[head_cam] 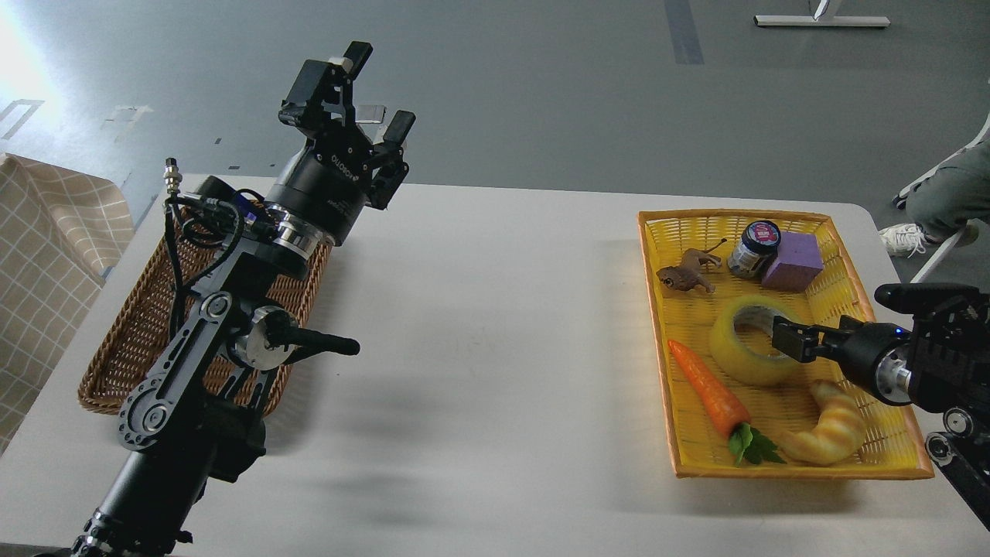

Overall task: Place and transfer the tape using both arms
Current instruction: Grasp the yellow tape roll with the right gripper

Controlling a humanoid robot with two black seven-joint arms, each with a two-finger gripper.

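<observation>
The tape (733, 350), a translucent yellow roll with a grey-white core, lies flat in the yellow tray (742, 217) at the right of the table. My right gripper (790, 340) comes in from the right and sits at the roll's right rim, at the core hole. It is dark and seen from the side, so its fingers cannot be told apart. My left gripper (373, 91) is open and empty, held high over the table's far left, pointing up and away, far from the tape.
The tray also holds an orange carrot (705, 389), a pale croissant (834, 427), a small jar (753, 249), a purple block (793, 261) and a brown toy animal (685, 275). A brown wicker basket (128, 340) lies under my left arm. A person's leg (945, 203) is at far right.
</observation>
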